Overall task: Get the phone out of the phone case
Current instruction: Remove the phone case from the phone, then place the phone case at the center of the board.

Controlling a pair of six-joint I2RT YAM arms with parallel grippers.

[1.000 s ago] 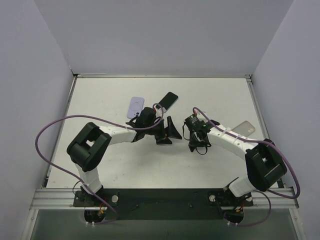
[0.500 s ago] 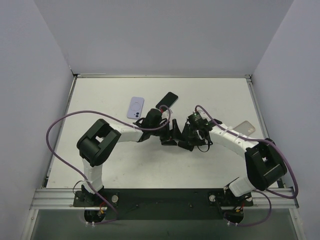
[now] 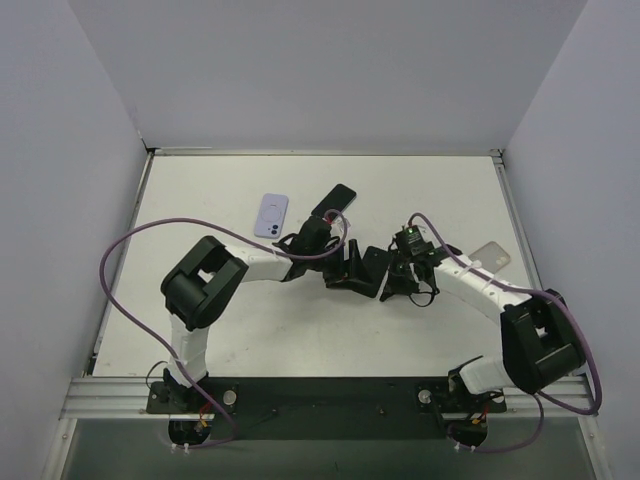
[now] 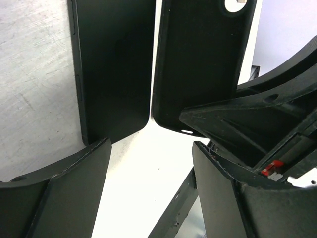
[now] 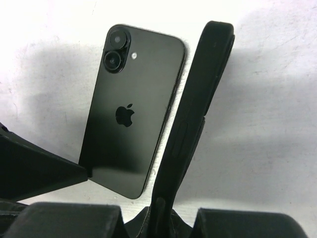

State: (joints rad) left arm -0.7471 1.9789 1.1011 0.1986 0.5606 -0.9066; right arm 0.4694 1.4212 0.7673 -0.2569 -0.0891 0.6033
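ok so from the left: a lavender phone (image 3: 271,214) and a dark phone (image 3: 335,199) lie flat toward the back of the table (image 3: 440,185), well apart from the action. Mid-table, the left gripper (image 4: 149,148) has its fingers spread wide with nothing between them, and its tips sit just short of one end of the black phone (image 5: 131,109). That phone is out of its shell and flat on the table, back up with the logo showing. In the right wrist view its long axis runs away from the camera, leaning a bit right, with the lenses at the far end. Just beside it on the right is the phone case (image 5: 198,94), black, up on its long edge, roughly parallel to the phone, hollow side facing it. The right gripper (image 5: 158,218) looks clamped on the case's near end. Further right, a pale case (image 3: 490,256) lies near the table's edge.
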